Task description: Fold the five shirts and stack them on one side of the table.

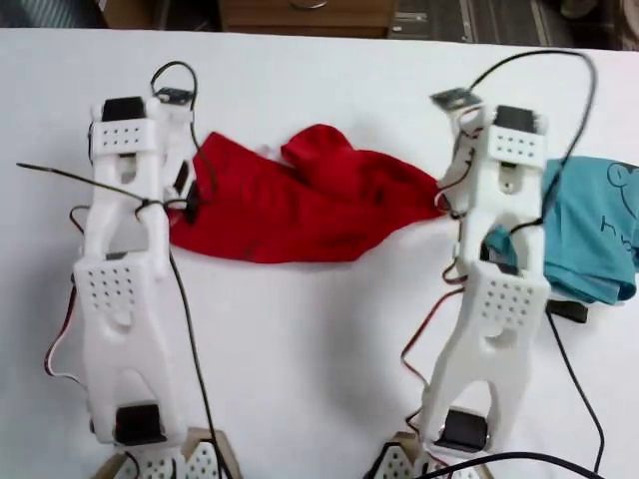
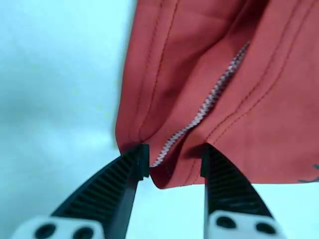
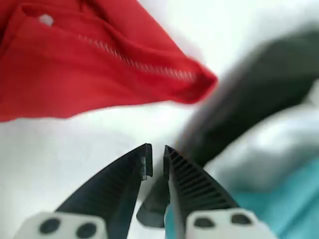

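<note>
Trouble looks likeliest at the left gripper (image 2: pixel 172 159). Its black ribbed fingers stand apart, one on either side of a corner of the red shirt (image 2: pixel 224 74), with the hem between them but not pinched. If they close where they are, I judge they would catch only the very tip, and thin cloth like that could slide out on the lift. They might also take both layers and drag the whole heap rather than spread it.

The right gripper (image 3: pixel 155 159) hangs over bare table (image 1: pixel 300 349) just short of the shirt's other, pointed end. Its fingers are almost together with a sliver of gap, and they hold nothing. It would have to open before it could take that end. A dark cable (image 3: pixel 249 99) lies close by, and a sweep that way could snag it. The teal shirt (image 1: pixel 589 239), just beside that arm, could get dragged along too.

The tabletop is white and smooth, so cloth will slide on it easily. The red shirt is soft and limp. It lies crumpled in a long ridge between the two arms, mid-table, and shows double rows of stitching and a white zigzag seam (image 2: pixel 214 94). The teal one sits loosely bunched at the table's right side with a dark print on it.
</note>
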